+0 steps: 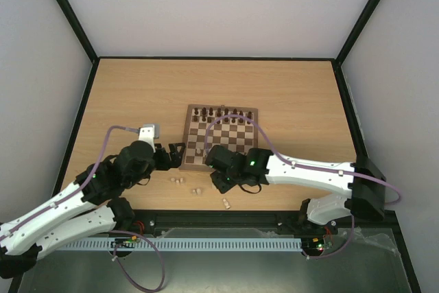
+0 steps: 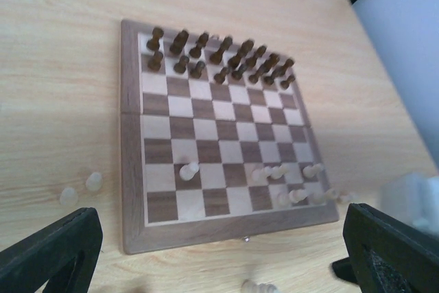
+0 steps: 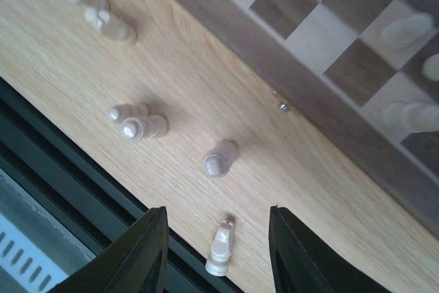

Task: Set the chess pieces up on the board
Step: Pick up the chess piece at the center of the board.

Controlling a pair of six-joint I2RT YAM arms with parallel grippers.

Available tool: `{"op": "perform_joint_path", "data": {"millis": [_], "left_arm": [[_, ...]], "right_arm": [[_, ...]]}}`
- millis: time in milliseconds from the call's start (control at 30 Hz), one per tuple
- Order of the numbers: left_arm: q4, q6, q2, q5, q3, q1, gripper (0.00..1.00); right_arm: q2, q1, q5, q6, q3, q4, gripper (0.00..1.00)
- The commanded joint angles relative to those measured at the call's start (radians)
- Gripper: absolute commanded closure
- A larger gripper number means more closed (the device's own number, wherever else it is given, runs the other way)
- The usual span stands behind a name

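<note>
Right wrist view shows the right gripper point(image 3: 217, 223) with its fingers point(image 3: 147, 252) spread apart and nothing clamped between them. They straddle a pale piece point(image 3: 221, 246) lying on its side on the table point(image 3: 206, 87), just off the near edge of the board point(image 3: 274, 60). An upright pale piece point(image 3: 219, 159) stands just beyond it, toward the board. More loose pale pieces point(image 3: 134, 127) trail off to the left along that near edge. I can't tell how high the fingers are above the wood.

Across the board, the dark pieces point(image 2: 219, 60) already fill the two far rows. Only a handful of placed pale pieces point(image 2: 274, 173) stand on the near right squares, plus one alone further left, so the near rows are mostly bare. The left gripper point(image 2: 219, 238) hangs by the board's near left corner, its fingers wide apart and holding nothing.

To my eye the job is well past halfway, and the step in hand is fetching pale men from the table. Next, the right arm would need to settle over the fallen piece, close across its narrow body without nudging the upright neighbour, and then stand it up on an empty near square.
</note>
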Motion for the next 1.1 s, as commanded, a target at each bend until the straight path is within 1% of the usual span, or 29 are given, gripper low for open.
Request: {"op": "perform_joint_path", "data": {"millis": [0,367,500,767,933,1067], "left_arm": [[-0.062,-0.019,-0.053,-0.048,0.047,0.006,0.01],[-0.073,-0.028,-0.073,-0.040,0.047,0.006,0.01],[-0.072,-0.028,-0.072,-0.044,0.046,0.006,0.01],[-0.070,-0.026,-0.078,-0.043,0.044,0.006,0.01],[-0.070,-0.026,-0.080,-0.040,0.043,0.006,0.01],[-0.071,-0.026,-0.082,-0.038,0.041,0.005,0.01]], "right_arm": [[0.074,0.038,-0.007,0.025,-0.016,-0.023,0.58],[0.207,0.043,-0.037,0.012,0.002,0.036,0.60],[0.241,0.043,-0.024,0.014,0.013,0.039,0.63],[0.289,0.043,0.018,0.017,0.051,0.022,0.64],[0.310,0.043,0.034,0.016,0.070,0.016,0.68],[0.333,0.043,0.038,0.015,0.083,0.006,0.77]]}}
